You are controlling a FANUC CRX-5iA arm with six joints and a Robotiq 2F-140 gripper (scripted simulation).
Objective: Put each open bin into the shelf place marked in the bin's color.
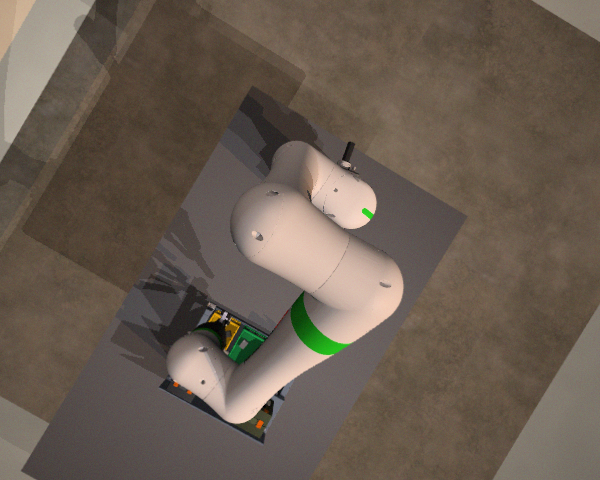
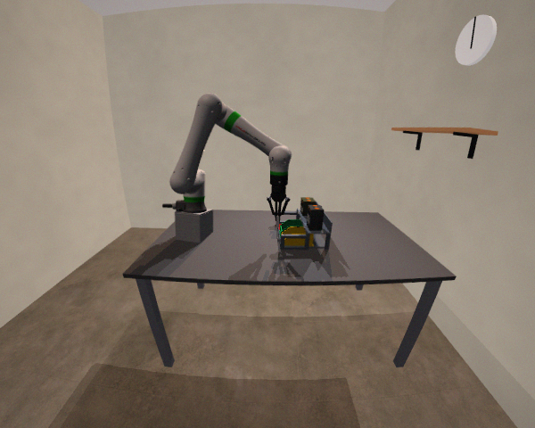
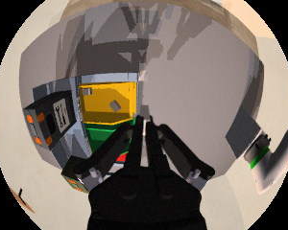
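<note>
Open tabletop on the arm-base side of the shelf — passable. Yellow bin reachable from above; farther in — two dark boxes stand high, blocking.
</note>
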